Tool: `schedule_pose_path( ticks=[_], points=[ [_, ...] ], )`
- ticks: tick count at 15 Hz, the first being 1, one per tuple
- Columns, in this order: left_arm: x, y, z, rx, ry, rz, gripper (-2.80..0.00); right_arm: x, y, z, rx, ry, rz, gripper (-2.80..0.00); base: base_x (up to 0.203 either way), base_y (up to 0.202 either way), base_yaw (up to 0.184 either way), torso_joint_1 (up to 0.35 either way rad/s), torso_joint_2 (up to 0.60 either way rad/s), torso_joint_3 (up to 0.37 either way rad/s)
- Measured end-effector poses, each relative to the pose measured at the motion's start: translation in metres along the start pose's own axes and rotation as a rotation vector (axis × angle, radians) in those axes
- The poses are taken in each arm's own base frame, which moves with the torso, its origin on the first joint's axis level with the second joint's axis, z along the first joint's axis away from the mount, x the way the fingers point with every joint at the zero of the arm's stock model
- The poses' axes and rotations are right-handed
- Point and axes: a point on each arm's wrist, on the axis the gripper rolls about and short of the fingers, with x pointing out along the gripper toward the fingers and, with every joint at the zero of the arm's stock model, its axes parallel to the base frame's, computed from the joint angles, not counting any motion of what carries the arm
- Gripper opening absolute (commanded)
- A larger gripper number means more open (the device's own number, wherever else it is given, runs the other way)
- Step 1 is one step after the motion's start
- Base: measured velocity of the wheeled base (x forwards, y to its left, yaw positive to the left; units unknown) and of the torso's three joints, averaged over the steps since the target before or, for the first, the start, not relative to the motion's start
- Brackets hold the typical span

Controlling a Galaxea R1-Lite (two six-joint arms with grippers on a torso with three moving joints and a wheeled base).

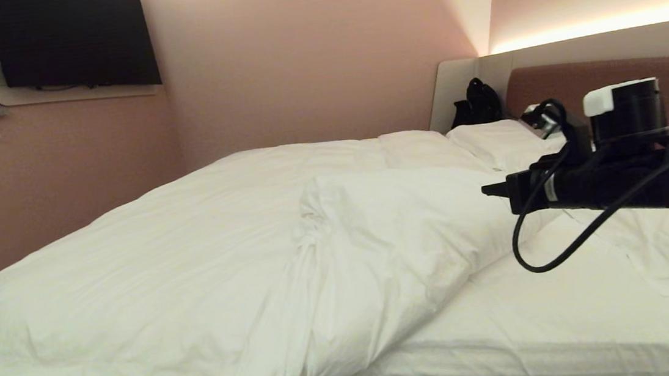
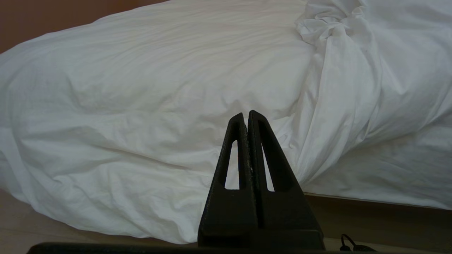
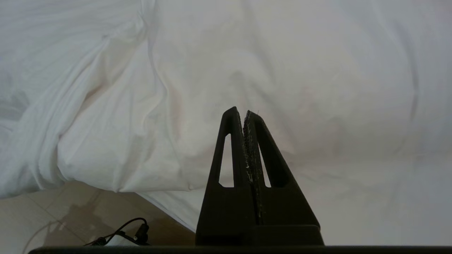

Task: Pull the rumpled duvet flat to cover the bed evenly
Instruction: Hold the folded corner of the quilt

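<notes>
My right gripper (image 3: 244,114), fingers pressed together and empty, hangs over the duvet (image 1: 243,264); my left gripper (image 2: 246,116), likewise closed and empty, faces it; duvet bunched across the bed's (image 1: 567,313) left half; I read no writing

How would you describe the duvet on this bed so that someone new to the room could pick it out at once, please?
Start at the bed that fills the room, with its brown headboard at the right end. The duvet is the thick, puffy white cover heaped over the bed's left side. Unlike the thin, taut sheet bared on the right and the flat pillow by the headboard, it is bulky and deeply creased.
</notes>
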Motion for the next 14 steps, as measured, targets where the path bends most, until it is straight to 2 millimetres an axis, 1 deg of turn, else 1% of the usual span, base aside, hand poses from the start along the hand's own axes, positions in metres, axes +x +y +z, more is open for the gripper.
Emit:
schedule_pose_path(
  ticks=[3, 4, 5, 8, 10, 12, 14],
  points=[
    [0.0, 0.0, 0.0, 0.0, 0.001, -0.001, -2.8, 0.031, 0.007, -0.007, -0.008, 0.05, 0.01, -2.8, 0.0, 0.0, 0.0, 0.0, 0.0, 0.0],
    [0.0, 0.0, 0.0, 0.0, 0.0, -0.001, -2.8, 0.041, 0.007, -0.01, -0.008, 0.066, 0.01, -2.14, 0.0, 0.0, 0.0, 0.0, 0.0, 0.0],
    [0.0, 0.0, 0.0, 0.0, 0.0, -0.001, -2.8, 0.053, 0.007, -0.014, -0.008, 0.082, 0.006, 0.0, 0.0, 0.0, 0.0, 0.0, 0.0, 0.0],
    [0.0, 0.0, 0.0, 0.0, 0.0, -0.001, -2.8, 0.089, 0.002, -0.022, -0.007, 0.102, -0.015, 0.0, 0.0, 0.0, 0.0, 0.0, 0.0, 0.0],
    [0.0, 0.0, 0.0, -0.001, 0.0, 0.0, -2.8, 0.109, -0.003, -0.028, -0.005, 0.111, -0.031, 0.0, 0.0, 0.0, 0.0, 0.0, 0.0, 0.0],
    [0.0, 0.0, 0.0, -0.002, 0.0, -0.001, -2.8, 0.122, -0.006, -0.036, -0.002, 0.127, -0.035, 0.0, 0.0, 0.0, 0.0, 0.0, 0.0, 0.0],
    [0.0, 0.0, 0.0, -0.002, 0.0, -0.001, -2.8, 0.13, -0.007, -0.042, 0.0, 0.146, -0.033, 0.0, 0.0, 0.0, 0.0, 0.0, 0.0, 0.0]
  ],
)
